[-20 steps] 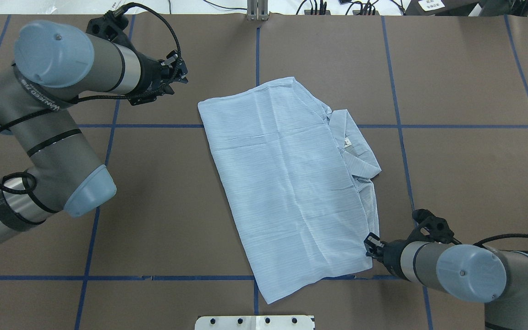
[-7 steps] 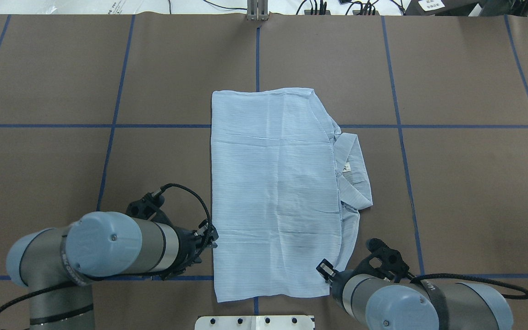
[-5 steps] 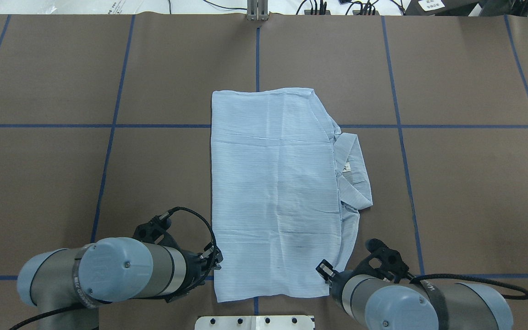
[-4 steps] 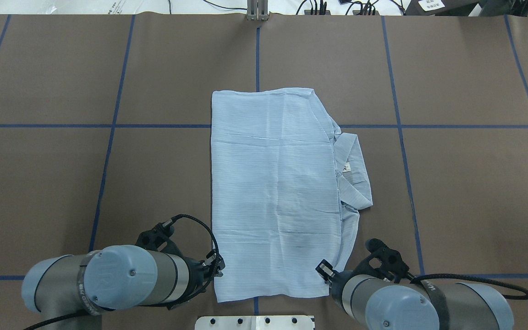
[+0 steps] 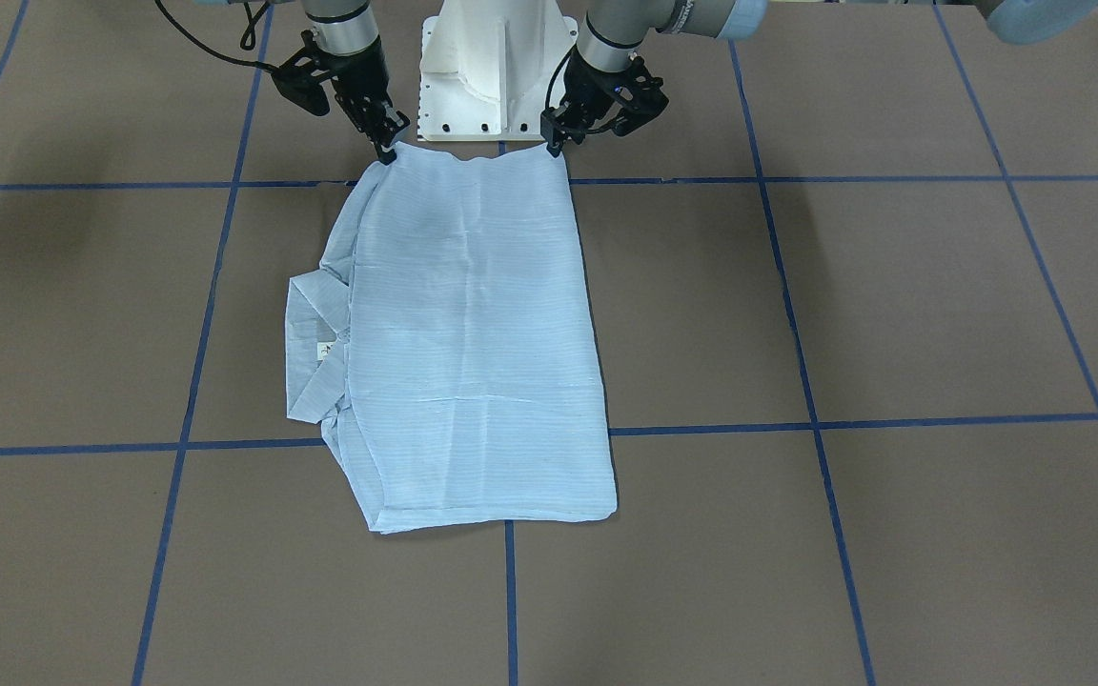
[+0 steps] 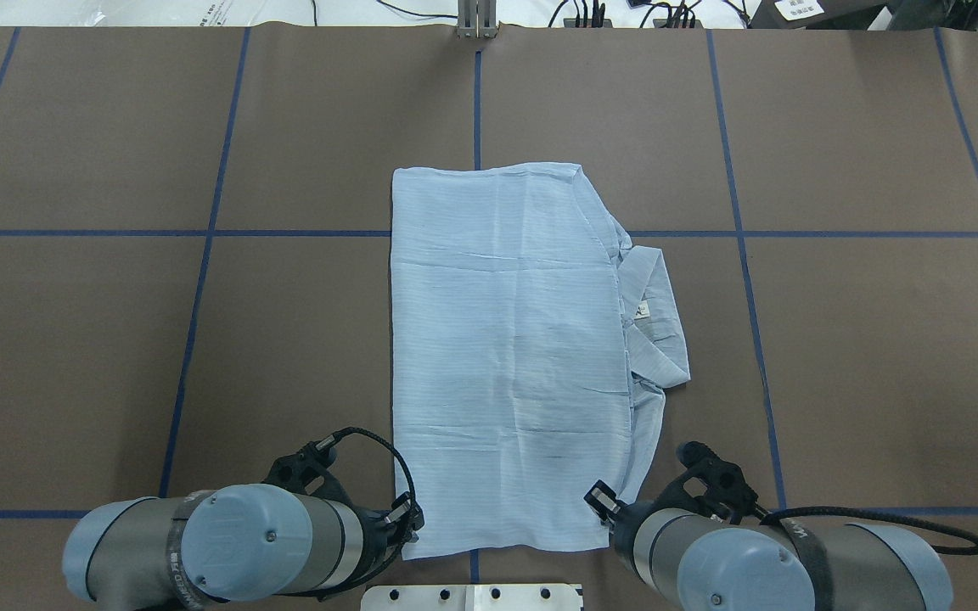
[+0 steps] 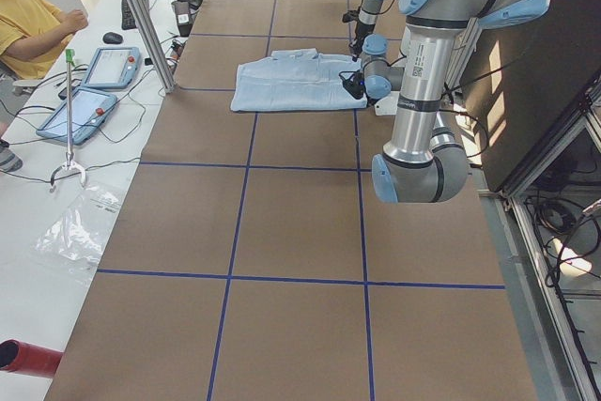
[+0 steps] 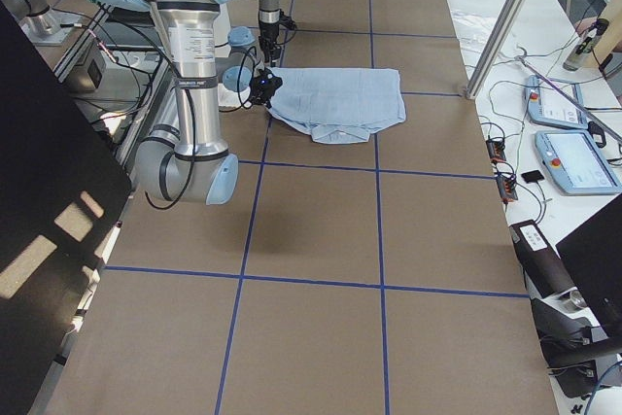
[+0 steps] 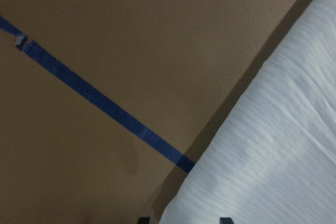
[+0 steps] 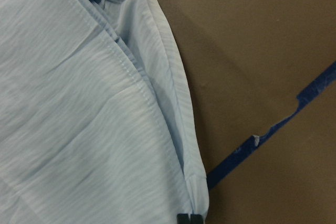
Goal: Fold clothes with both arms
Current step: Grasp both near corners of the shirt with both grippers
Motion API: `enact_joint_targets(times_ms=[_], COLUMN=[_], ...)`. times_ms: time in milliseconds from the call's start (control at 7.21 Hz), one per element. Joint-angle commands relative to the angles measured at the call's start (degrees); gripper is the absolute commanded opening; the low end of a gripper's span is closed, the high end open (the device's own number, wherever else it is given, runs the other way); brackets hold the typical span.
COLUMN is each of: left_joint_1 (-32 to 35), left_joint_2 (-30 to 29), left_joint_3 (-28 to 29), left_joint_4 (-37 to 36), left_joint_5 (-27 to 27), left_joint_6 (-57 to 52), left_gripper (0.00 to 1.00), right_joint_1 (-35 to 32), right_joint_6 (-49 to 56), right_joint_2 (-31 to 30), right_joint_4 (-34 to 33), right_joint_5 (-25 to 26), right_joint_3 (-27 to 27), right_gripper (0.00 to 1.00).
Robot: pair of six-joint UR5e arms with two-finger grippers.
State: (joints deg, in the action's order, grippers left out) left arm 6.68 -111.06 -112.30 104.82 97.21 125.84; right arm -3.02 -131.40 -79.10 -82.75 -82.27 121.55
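1. Creeping in, left gripper (image 6: 414, 518) now sits at the lower-left corner of the shirt (image 6: 506, 356) in the overhead view; jaws spread, nothing gripped.
2. Right gripper (image 6: 599, 499) now at the lower-right corner, pinched shut on the shirt.
3. Shirt lies flat at frame centre; likely a two-corner lift next.

I see the shirt (image 6: 510, 356) lying flat on the brown worktop (image 6: 879, 356), folded into a long rectangle; its collar (image 6: 657, 335) and neck label (image 6: 643, 311) stick out along the right edge. My left gripper (image 6: 411, 519) sits at the near left corner; my right gripper (image 6: 601, 499) meets the near right corner; the left jaws are part open, the right ones shut on the shirt.
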Motion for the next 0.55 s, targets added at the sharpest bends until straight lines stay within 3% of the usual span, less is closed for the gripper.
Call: enact_joint_targets(times_ms=[0, 416], left_joint_1=[-0.35, -0.52], left_joint_2=[-0.73, -1.53], left_joint_3=[0.76, 1.91], left_joint_4=[0.03, 0.12], left_joint_5=[0.00, 0.00], left_joint_6=[-0.07, -0.16], left_gripper=[0.53, 0.52], right_joint_1=[-0.05, 0.03], right_joint_6=[0.00, 0.00], right_joint_2=[0.00, 0.00], right_joint_4=[-0.04, -0.04], right_joint_5=[0.00, 0.00], right_joint_3=[0.01, 0.01], right_gripper=[0.00, 0.00])
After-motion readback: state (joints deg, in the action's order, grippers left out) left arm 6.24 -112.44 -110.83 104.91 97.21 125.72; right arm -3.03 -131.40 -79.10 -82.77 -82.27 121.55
